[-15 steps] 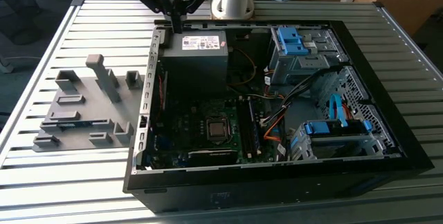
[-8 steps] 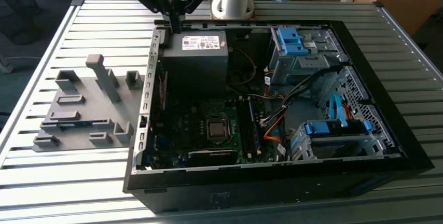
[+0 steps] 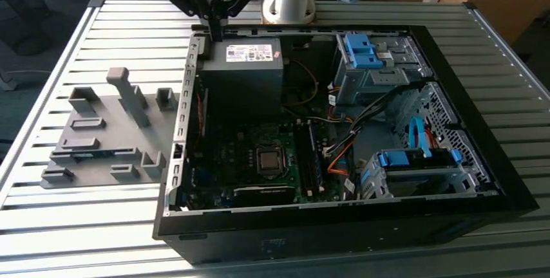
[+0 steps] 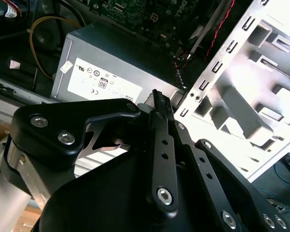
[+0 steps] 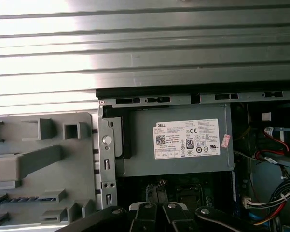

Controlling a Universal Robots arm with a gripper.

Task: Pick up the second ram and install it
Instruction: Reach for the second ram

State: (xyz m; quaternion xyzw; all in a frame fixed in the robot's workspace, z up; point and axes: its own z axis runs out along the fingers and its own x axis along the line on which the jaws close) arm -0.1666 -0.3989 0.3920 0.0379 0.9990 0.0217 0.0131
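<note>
While the opened computer case (image 3: pixel 344 233) is lying on its side nearest the exterior camera, its motherboard (image 3: pixel 257 162) is facing up, likely so that a stick can be pressed in from above. Just beside the case, on the exterior view's left, a grey holder (image 3: pixel 116 138) is resting on the slatted surface (image 3: pixel 51 226). The second ram (image 3: pixel 89 154) is sitting in one of its slots, seemingly kept steady for pinching. Farther back, the fingers (image 4: pixel 160 150) are hovering over the case's far rim by the power supply (image 3: pixel 245 59). They are drawn narrow together, carrying nothing, well apart from the stick. Beyond them the arm's base (image 3: pixel 288 4) is standing.
</note>
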